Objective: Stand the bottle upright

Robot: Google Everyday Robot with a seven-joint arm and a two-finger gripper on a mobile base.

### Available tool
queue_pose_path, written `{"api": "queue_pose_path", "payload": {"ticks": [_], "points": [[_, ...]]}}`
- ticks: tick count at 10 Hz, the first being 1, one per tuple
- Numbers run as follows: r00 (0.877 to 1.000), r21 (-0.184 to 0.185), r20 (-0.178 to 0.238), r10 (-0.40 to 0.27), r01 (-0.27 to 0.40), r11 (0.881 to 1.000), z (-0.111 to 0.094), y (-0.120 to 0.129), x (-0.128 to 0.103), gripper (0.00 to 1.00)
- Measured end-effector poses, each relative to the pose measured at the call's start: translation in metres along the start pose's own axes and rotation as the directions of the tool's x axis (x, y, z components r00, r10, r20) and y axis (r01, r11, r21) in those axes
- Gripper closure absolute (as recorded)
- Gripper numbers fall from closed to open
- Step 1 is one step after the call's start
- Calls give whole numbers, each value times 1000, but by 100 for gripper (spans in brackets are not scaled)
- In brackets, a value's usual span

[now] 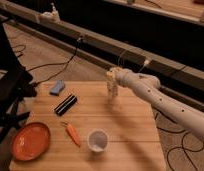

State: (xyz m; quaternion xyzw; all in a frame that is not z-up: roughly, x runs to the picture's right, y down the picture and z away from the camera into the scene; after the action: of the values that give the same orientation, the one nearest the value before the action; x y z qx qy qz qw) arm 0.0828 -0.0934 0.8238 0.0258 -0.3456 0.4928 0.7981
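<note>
The bottle (113,92) is a slim pale shape, upright between the fingers of my gripper (112,86) over the far middle of the wooden table (126,131). Its lower end is at or just above the tabletop; I cannot tell whether it touches. My white arm (162,102) reaches in from the right. The gripper is shut on the bottle, and most of the bottle's top is hidden by it.
On the table lie a blue sponge (57,87), a black bar (65,104), a carrot (72,133), a short white cup (97,140) and an orange plate (30,141). A black stand (10,92) is at the left. Cables run on the floor behind.
</note>
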Motion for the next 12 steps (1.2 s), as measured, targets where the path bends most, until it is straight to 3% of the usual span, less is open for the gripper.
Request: {"api": "queue_pose_path", "payload": {"ticks": [3, 10, 12], "points": [[1000, 10, 19, 16, -16, 1000, 2, -1, 16, 93], [999, 17, 12, 39, -39, 999, 3, -1, 33, 30], [999, 17, 11, 39, -39, 999, 3, -1, 34, 29]]}}
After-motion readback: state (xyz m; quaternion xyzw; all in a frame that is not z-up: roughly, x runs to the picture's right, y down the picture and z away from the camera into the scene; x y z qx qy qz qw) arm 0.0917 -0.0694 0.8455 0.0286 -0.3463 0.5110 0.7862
